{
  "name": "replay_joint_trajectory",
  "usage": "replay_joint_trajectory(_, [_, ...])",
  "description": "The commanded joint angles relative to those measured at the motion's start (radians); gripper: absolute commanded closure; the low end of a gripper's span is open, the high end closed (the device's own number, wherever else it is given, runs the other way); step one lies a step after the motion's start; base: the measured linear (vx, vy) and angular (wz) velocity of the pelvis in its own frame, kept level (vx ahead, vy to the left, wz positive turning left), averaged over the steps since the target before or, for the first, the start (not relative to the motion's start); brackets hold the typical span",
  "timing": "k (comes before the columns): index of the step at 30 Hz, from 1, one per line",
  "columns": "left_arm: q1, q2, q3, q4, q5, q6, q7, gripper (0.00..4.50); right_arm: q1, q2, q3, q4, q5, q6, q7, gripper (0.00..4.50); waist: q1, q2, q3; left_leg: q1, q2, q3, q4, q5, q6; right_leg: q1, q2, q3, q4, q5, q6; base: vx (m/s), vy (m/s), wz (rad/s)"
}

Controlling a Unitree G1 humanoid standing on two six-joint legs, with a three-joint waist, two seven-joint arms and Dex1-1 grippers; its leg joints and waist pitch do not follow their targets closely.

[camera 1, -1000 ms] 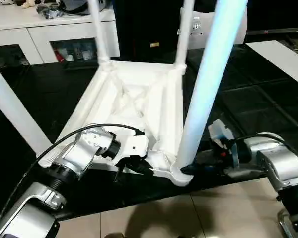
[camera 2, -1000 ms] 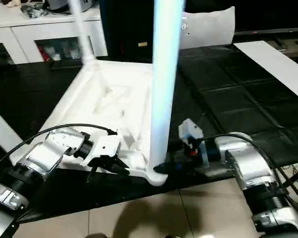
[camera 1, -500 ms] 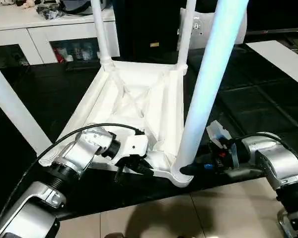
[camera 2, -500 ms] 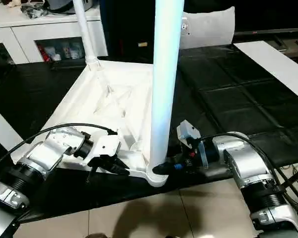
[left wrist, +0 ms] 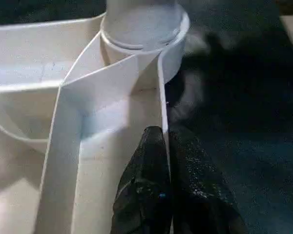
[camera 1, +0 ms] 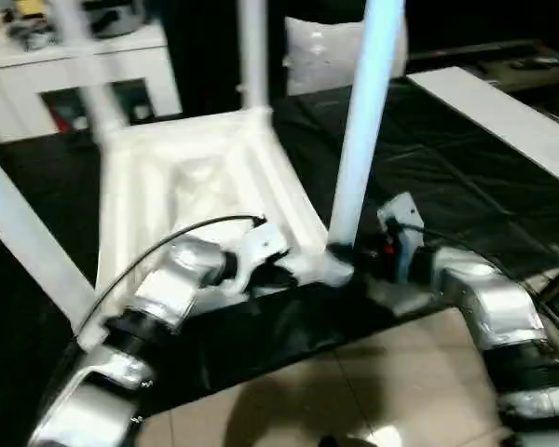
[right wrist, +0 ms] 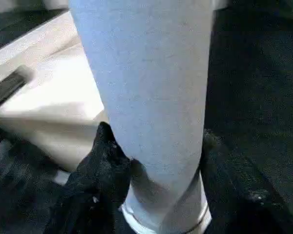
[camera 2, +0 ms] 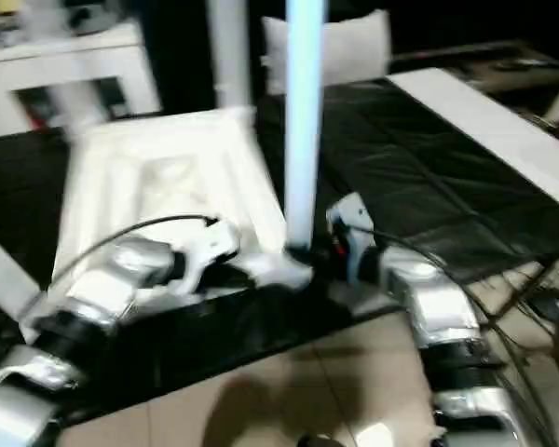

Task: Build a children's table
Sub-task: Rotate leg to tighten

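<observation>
My left hand [left wrist: 167,161] is pinched on the thin side wall of the table top [camera 1: 182,177], one black finger [left wrist: 146,180] inside the rim and the other outside it, just short of the near corner socket [left wrist: 141,36]. I judge this grip is there to help turn and shift the table across the mat.

My right hand [right wrist: 151,161] is clamped around the base of the near leg [camera 1: 359,130], a finger [right wrist: 105,156] on either side of the tube, right above the socket collar. Holding low, close to the joint, presumably gives the most control for swinging the table round by its leg.

The children's table lies upside down on the black mat [camera 1: 447,158], ribbed underside up, its near corner at the mat's edge beside the tiled floor [camera 1: 354,391]. The near leg stands upright in its socket between my two hands. A far leg [camera 1: 252,51] rises from the far corner, and another [camera 1: 23,237] slants across at my left. A fourth shows blurred at the far left corner.

Beyond the mat stands a white cabinet [camera 1: 37,79] with dark glass doors. A white board [camera 1: 503,107] lies to my right.

With four legs apparently standing, the build looks close to done; whether this leg is fully seated cannot be told.
</observation>
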Motion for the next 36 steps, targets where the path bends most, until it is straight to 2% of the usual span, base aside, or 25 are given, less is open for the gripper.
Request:
replay_joint_trajectory(1, [-0.029, -0.086, -0.064, -0.049, -0.053, -0.057, -0.056, 4.50, -0.013, 0.058, 0.012, 0.054, 0.011, 0.045, -0.099, 2.03, 0.003, -0.011, -0.067, -0.010, 0.005, -0.003, -0.057, -0.173, 0.068, 0.064, -0.060, 0.025, -0.119, -0.572, 0.047, 0.000, 0.000, 0.00])
replay_joint_trajectory(4, [-0.040, -0.079, -0.065, -0.017, -0.020, -0.096, -0.026, 4.50, 0.013, 0.094, -0.021, 0.018, 0.025, 0.048, -0.140, 1.79, 0.001, -0.009, -0.068, -0.008, 0.011, -0.007, -0.061, -0.170, 0.076, 0.063, -0.061, 0.029, -0.117, -0.553, 0.035, 0.000, 0.000, 0.00])
replay_joint_trajectory(6, [-0.041, -0.074, -0.064, -0.009, -0.013, -0.107, -0.022, 4.50, 0.023, 0.102, -0.026, 0.001, 0.023, 0.046, -0.149, 1.54, 0.014, -0.005, -0.075, -0.003, 0.020, -0.008, -0.065, -0.135, 0.081, 0.062, -0.065, 0.043, -0.106, -0.478, -0.003, 0.000, 0.000, 0.00])
replay_joint_trajectory(7, [-0.044, -0.053, -0.064, 0.013, 0.003, -0.163, -0.029, 4.50, 0.051, 0.084, -0.016, -0.032, -0.001, 0.020, -0.148, 1.45, 0.023, -0.002, -0.074, -0.012, 0.031, -0.013, -0.071, -0.100, 0.094, 0.066, -0.067, 0.054, -0.084, -0.386, -0.046, 0.000, 0.000, 0.00])
replay_joint_trajectory(9, [-0.045, -0.039, -0.066, 0.026, 0.012, -0.195, -0.033, 4.50, 0.063, 0.065, -0.007, -0.047, -0.012, 0.017, -0.138, 1.32, 0.034, -0.004, -0.077, -0.017, 0.032, -0.013, -0.070, -0.073, 0.103, 0.073, -0.070, 0.058, -0.075, -0.350, -0.055, 0.000, 0.000, 0.00])
replay_joint_trajectory(13, [-0.052, -0.004, -0.068, 0.061, 0.023, -0.288, -0.044, 4.50, 0.105, 0.012, 0.008, -0.117, 0.006, 0.026, -0.063, 0.97, 0.051, -0.005, -0.077, -0.014, 0.034, -0.009, -0.069, -0.043, 0.120, 0.072, -0.075, 0.067, -0.066, -0.309, -0.079, 0.000, 0.000, 0.00])
replay_joint_trajectory(14, [-0.057, 0.006, -0.067, 0.075, 0.028, -0.313, -0.041, 4.50, 0.124, -0.009, 0.017, -0.154, 0.024, 0.031, -0.020, 0.92, 0.058, -0.014, -0.074, -0.012, 0.036, -0.005, -0.071, -0.053, 0.119, 0.071, -0.075, 0.069, -0.069, -0.331, -0.074, 0.000, 0.000, 0.00])
replay_joint_trajectory(18, [-0.091, 0.035, -0.044, 0.149, 0.045, -0.372, 0.025, 4.50, 0.205, -0.093, 0.039, -0.287, 0.058, 0.037, 0.092, 0.52, 0.080, -0.010, -0.069, -0.007, 0.036, -0.003, -0.074, -0.078, 0.109, 0.069, -0.073, 0.069, -0.078, -0.381, -0.036, 0.000, 0.000, 0.00])
replay_joint_trajectory(19, [-0.097, 0.036, -0.028, 0.169, 0.039, -0.391, 0.036, 4.50, 0.219, -0.107, 0.036, -0.304, 0.054, 0.018, 0.096, 0.46, 0.082, -0.012, -0.067, -0.009, 0.031, -0.002, -0.076, -0.102, 0.096, 0.070, -0.073, 0.065, -0.085, -0.428, -0.014, 0.000, 0.000, 0.00])
replay_joint_trajectory(20, [-0.100, 0.037, -0.019, 0.179, 0.035, -0.401, 0.041, 4.50, 0.225, -0.113, 0.033, -0.312, 0.052, 0.008, 0.095, 0.46, 0.082, -0.012, -0.067, -0.009, 0.031, -0.002, -0.076, -0.102, 0.096, 0.070, -0.073, 0.065, -0.085, -0.428, -0.014, 0.000, 0.000, 0.00])
replay_joint_trajectory(21, [-0.102, 0.038, 0.004, 0.190, 0.015, -0.424, 0.040, 4.50, 0.238, -0.122, 0.028, -0.329, 0.046, -0.009, 0.084, 0.20, 0.081, -0.007, -0.066, -0.009, 0.025, -0.001, -0.075, -0.111, 0.082, 0.069, -0.072, 0.060, -0.091, -0.460, 0.005, 0.000, 0.000, 0.00])
replay_joint_trajectory(22, [-0.102, 0.039, 0.014, 0.193, 0.006, -0.433, 0.038, 4.50, 0.243, -0.125, 0.026, -0.336, 0.043, -0.015, 0.078, 0.12, 0.076, -0.012, -0.068, -0.013, 0.023, -0.001, -0.074, -0.113, 0.078, 0.072, -0.070, 0.058, -0.094, -0.463, 0.014, 0.000, 0.000, 0.00])
replay_joint_trajectory(23, [-0.099, 0.039, 0.023, 0.191, -0.004, -0.438, 0.036, 4.50, 0.249, -0.129, 0.027, -0.346, 0.031, -0.024, 0.065, 0.12, 0.075, -0.010, -0.069, -0.012, 0.024, -0.003, -0.074, -0.114, 0.076, 0.070, -0.071, 0.058, -0.093, -0.460, 0.014, 0.000, 0.000, 0.00])
replay_joint_trajectory(24, [-0.081, 0.038, 0.051, 0.166, -0.051, -0.433, 0.003, 4.50, 0.263, -0.124, 0.016, -0.380, 0.034, 0.021, 0.037, 0.03, 0.070, -0.012, -0.069, -0.012, 0.024, -0.003, -0.074, -0.114, 0.078, 0.069, -0.070, 0.057, -0.093, -0.457, 0.010, 0.000, 0.000, 0.00])
replay_joint_trajectory(25, [-0.079, 0.038, 0.054, 0.162, -0.056, -0.431, 0.000, 4.23, 0.264, -0.124, 0.015, -0.383, 0.034, 0.025, 0.034, 0.01, 0.068, -0.012, -0.070, -0.013, 0.025, -0.004, -0.075, -0.109, 0.078, 0.070, -0.070, 0.058, -0.091, -0.448, 0.005, 0.000, 0.000, 0.00])
replay_joint_trajectory(26, [-0.051, 0.034, 0.080, 0.113, -0.103, -0.396, -0.031, 4.07, 0.277, -0.120, 0.012, -0.410, 0.036, 0.043, 0.021, 0.00, 0.065, -0.014, -0.070, -0.014, 0.027, -0.005, -0.074, -0.104, 0.083, 0.070, -0.071, 0.060, -0.087, -0.434, -0.006, 0.000, 0.000, 0.00])
replay_joint_trajectory(27, [-0.035, 0.031, 0.092, 0.085, -0.125, -0.375, -0.043, 3.93, 0.284, -0.118, 0.012, -0.421, 0.035, 0.043, 0.016, 0.00, 0.067, -0.011, -0.075, -0.016, 0.035, -0.007, -0.075, -0.083, 0.084, 0.074, -0.080, 0.064, -0.076, -0.395, -0.034, 0.000, 0.000, 0.00])
replay_joint_trajectory(28, [-0.001, 0.026, 0.114, 0.034, -0.169, -0.353, -0.046, 3.83, 0.305, -0.111, 0.008, -0.453, 0.040, 0.050, -0.001, 0.00, 0.069, -0.009, -0.074, -0.014, 0.041, -0.006, -0.075, -0.075, 0.092, 0.067, -0.079, 0.067, -0.073, -0.364, -0.060, 0.000, 0.000, 0.00])
replay_joint_trajectory(29, [0.001, 0.026, 0.115, 0.032, -0.171, -0.352, -0.046, 3.71, 0.306, -0.111, 0.008, -0.455, 0.041, 0.051, -0.002, 0.00, 0.067, -0.010, -0.072, -0.015, 0.042, -0.006, -0.075, -0.075, 0.094, 0.067, -0.077, 0.068, -0.071, -0.355, -0.067, 0.000, 0.000, 0.00])
replay_joint_trajectory(30, [0.017, 0.024, 0.123, 0.010, -0.188, -0.354, -0.040, 3.60, 0.316, -0.107, 0.005, -0.471, 0.047, 0.059, -0.010, 0.00, 0.066, -0.017, -0.070, -0.014, 0.041, -0.005, -0.077, -0.085, 0.098, 0.067, -0.076, 0.067, -0.070, -0.361, -0.071, 0.000, 0.000, 0.00])
replay_joint_trajectory(31, [0.051, 0.016, 0.144, -0.042, -0.212, -0.349, -0.006, 3.53, 0.333, -0.099, 0.005, -0.495, 0.055, 0.065, -0.020, 0.00, 0.064, -0.026, -0.069, -0.016, 0.039, -0.003, -0.077, -0.087, 0.100, 0.068, -0.075, 0.067, -0.072, -0.372, -0.066, 0.000, 0.000, 0.00])
replay_joint_trajectory(32, [0.065, 0.011, 0.155, -0.064, -0.227, -0.340, 0.003, 3.47, 0.341, -0.095, 0.007, -0.505, 0.058, 0.067, -0.024, 0.00, 0.066, -0.020, -0.066, -0.014, 0.041, -0.003, -0.077, -0.099, 0.093, 0.067, -0.080, 0.068, -0.074, -0.403, -0.061, 0.000, 0.000, 0.00])
replay_joint_trajectory(34, [0.090, 0.006, 0.174, -0.106, -0.248, -0.321, 0.021, 3.38, 0.351, -0.088, 0.009, -0.518, 0.065, 0.065, -0.028, 0.00, 0.063, -0.022, -0.064, -0.012, 0.037, 0.000, -0.077, -0.112, 0.091, 0.065, -0.078, 0.066, -0.081, -0.440, -0.044, 0.000, 0.000, 0.00])
replay_joint_trajectory(35, [0.126, 0.001, 0.202, -0.169, -0.259, -0.280, 0.064, 3.26, 0.364, -0.076, 0.016, -0.538, 0.071, 0.064, -0.039, 0.00, 0.058, -0.026, -0.061, -0.010, 0.031, 0.002, -0.077, -0.135, 0.083, 0.061, -0.071, 0.061, -0.093, -0.494, -0.008, 0.000, 0.000, 0.00])
replay_joint_trajectory(36, [0.131, 0.001, 0.205, -0.176, -0.259, -0.274, 0.071, 3.16, 0.365, -0.075, 0.017, -0.539, 0.072, 0.063, -0.040, 0.00, 0.056, -0.024, -0.058, -0.010, 0.031, 0.001, -0.078, -0.144, 0.076, 0.059, -0.072, 0.059, -0.098, -0.515, 0.006, 0.000, 0.000, 0.00])
